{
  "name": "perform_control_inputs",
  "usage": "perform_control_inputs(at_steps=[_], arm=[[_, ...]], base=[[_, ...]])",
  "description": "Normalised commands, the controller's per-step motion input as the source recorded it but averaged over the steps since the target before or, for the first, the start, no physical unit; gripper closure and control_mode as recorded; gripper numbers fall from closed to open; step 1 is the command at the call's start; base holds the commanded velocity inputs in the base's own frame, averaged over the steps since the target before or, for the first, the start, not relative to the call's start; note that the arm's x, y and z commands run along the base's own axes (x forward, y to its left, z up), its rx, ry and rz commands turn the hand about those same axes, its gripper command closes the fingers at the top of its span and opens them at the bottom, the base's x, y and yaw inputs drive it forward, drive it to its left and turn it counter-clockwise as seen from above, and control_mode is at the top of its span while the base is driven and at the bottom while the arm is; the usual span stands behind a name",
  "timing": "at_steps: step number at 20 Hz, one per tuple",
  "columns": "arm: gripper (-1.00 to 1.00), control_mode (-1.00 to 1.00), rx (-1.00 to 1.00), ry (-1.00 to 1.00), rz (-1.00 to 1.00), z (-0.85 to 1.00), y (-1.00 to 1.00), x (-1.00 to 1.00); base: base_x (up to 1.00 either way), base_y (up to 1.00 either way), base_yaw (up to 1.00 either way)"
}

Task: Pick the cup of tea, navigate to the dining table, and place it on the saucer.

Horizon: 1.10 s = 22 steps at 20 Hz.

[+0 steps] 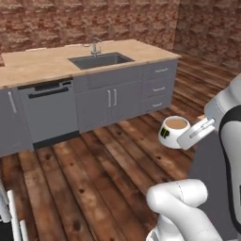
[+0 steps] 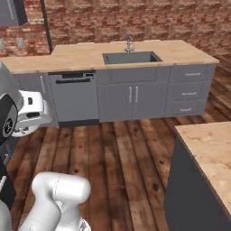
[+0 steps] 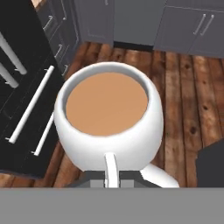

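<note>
Pick done: gripper [image 1: 190, 135] clamped on cup of tea [image 1: 174, 131], apparently at handle, carried level over wood floor [image 1: 94, 179]. Sink island [image 1: 56, 59] at 11 o'clock. Remaining: drive there, find saucer, place.

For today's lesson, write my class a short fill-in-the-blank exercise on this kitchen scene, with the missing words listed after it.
1. The rounded white mug holds light ____ liquid.
2. The robot's hand is shut on the mug's ____.
3. The mug hangs in the air above the dark ____ floor.
4. The grey inset sink sits in a light wood ____.

Missing words: brown; handle; wooden; countertop
</note>
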Motion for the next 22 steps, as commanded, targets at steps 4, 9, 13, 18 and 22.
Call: perform_control_inputs(at_steps=[4, 9, 13, 18, 22], arm=[[1.0, 1.0, 0.0, 0.0, 0.0, 0.0, 0.0, 0.0], [1.0, 1.0, 0.0, 0.0, 0.0, 0.0, 0.0, 0.0], [1.0, 1.0, 0.0, 0.0, 0.0, 0.0, 0.0, 0.0], [1.0, 1.0, 0.0, 0.0, 0.0, 0.0, 0.0, 0.0], [1.0, 1.0, 0.0, 0.0, 0.0, 0.0, 0.0, 0.0]], base=[[1.0, 0.15, -0.32], [1.0, 0.18, -0.4], [1.0, 0.16, -0.39], [1.0, 0.16, -0.39], [1.0, 0.16, -0.4]])
